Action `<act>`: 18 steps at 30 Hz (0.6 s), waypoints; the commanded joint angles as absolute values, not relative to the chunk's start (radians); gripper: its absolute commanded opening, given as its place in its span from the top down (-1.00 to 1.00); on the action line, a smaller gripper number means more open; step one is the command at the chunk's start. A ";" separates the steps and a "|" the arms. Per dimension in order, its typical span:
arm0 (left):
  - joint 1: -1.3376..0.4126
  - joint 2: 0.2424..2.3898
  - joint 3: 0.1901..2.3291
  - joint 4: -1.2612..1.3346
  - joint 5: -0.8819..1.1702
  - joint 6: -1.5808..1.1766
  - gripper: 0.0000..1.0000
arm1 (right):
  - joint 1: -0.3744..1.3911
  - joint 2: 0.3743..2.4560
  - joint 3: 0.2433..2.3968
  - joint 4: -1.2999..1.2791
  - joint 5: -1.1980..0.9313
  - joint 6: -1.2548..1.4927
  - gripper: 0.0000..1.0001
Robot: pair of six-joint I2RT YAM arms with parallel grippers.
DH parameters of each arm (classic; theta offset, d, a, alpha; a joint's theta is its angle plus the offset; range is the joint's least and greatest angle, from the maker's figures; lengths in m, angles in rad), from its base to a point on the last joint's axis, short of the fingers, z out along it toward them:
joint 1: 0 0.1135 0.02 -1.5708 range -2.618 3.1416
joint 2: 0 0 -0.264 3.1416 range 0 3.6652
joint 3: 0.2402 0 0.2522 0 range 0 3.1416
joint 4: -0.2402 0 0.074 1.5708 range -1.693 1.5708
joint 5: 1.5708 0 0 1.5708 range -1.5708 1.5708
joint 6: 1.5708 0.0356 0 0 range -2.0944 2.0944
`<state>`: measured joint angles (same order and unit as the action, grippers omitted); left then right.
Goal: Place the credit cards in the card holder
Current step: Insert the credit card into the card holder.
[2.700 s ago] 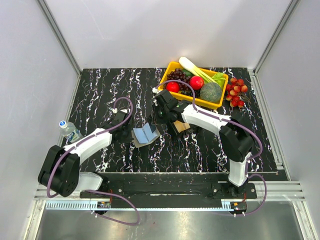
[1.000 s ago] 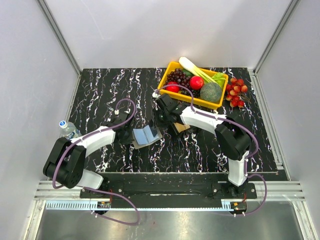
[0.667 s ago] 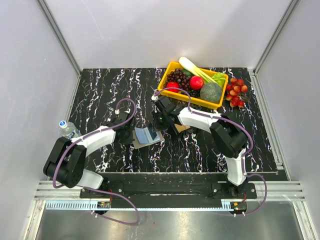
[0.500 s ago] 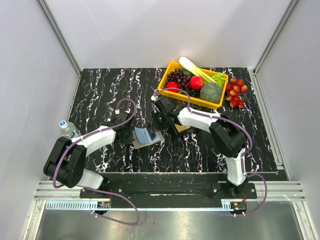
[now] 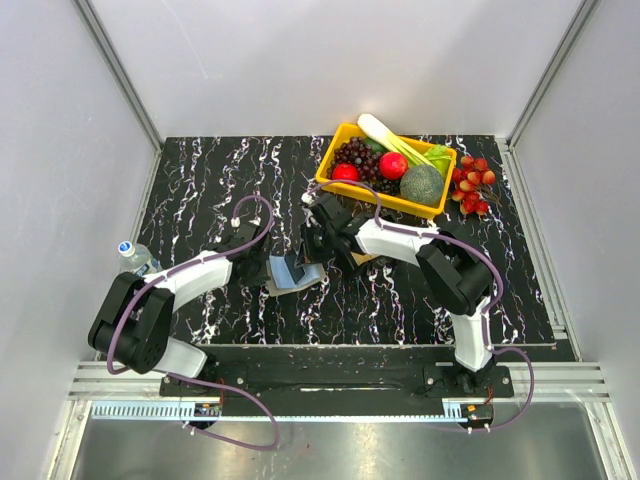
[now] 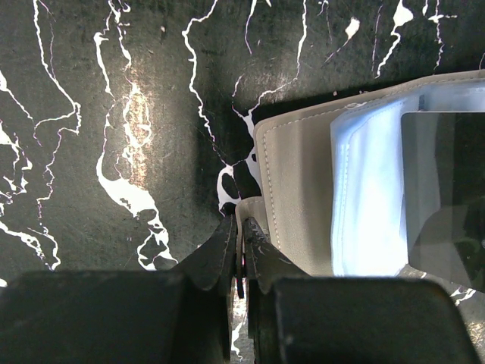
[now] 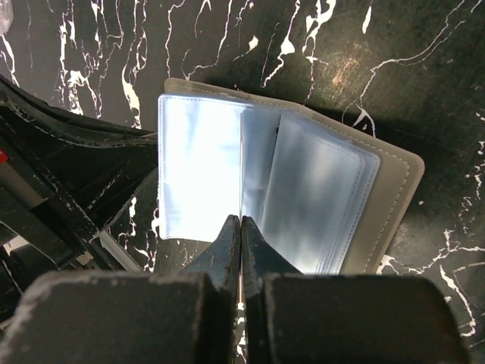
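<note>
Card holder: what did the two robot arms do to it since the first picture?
Both arms came in on the card holder. The left tool slid right to its left edge and now pinches the cover. The right tool came nearer onto the clear sleeves, shut, seemingly pinching a dark card. The holder itself barely shifted; the yellow fruit basket and water bottle stayed put.
</note>
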<state>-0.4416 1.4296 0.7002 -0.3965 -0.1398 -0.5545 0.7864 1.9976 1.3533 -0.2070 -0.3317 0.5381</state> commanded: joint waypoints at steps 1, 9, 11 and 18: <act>-0.445 1.433 0.707 -0.345 -0.143 -0.561 1.00 | 0.792 2.026 1.355 -0.149 -0.356 0.578 1.00; -0.443 1.312 0.624 -0.276 -0.103 -0.646 0.18 | 0.793 2.046 1.338 -0.155 -0.308 0.601 1.00; -0.443 1.287 0.594 -0.240 -0.072 -0.673 0.07 | 0.793 2.052 1.335 -0.155 -0.305 0.607 1.00; -0.442 1.267 0.535 -0.135 -0.005 -0.759 -0.04 | 0.793 2.049 1.330 -0.155 -0.290 0.607 1.00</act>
<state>-0.4351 1.2900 0.5632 -0.2802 -0.1139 -0.6682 0.7860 2.0323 1.3411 -0.1680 -0.3225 0.5987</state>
